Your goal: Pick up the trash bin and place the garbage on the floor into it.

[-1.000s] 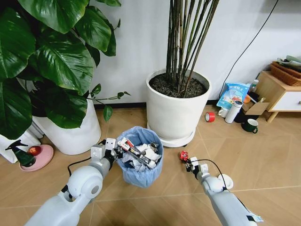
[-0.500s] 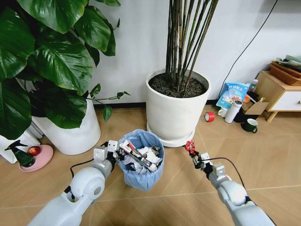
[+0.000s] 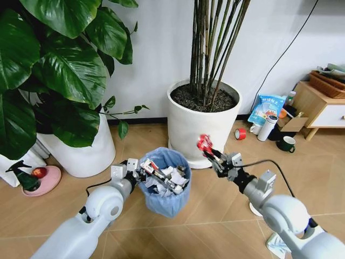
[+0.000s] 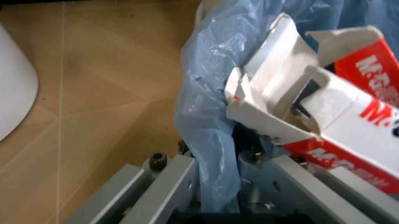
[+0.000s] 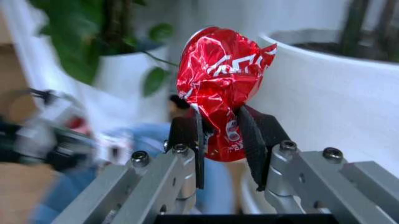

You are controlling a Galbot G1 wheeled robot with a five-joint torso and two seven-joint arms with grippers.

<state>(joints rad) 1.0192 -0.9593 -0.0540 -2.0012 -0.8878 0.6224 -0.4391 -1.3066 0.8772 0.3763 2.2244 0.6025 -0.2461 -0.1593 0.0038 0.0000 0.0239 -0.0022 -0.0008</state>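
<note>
The right gripper [image 3: 206, 149] is raised above the floor [image 3: 302, 178], just in front of the big white plant pot [image 3: 202, 127] and to the right of the trash bin [image 3: 163, 183]. Its fingers [image 5: 249, 135] are pressed onto a crumpled red wrapper [image 5: 219, 88], which sticks up out of the tips; in the head view the same wrapper [image 3: 204, 142] sits at the gripper's end, higher than the bin's rim and not over the opening.

The left gripper [image 3: 131, 171] is at the bin's left edge, its jaws pinching the blue bag [image 4: 212, 140] and rim between them. The bin is full of white and red cartons [image 4: 324, 116] and paper.
</note>
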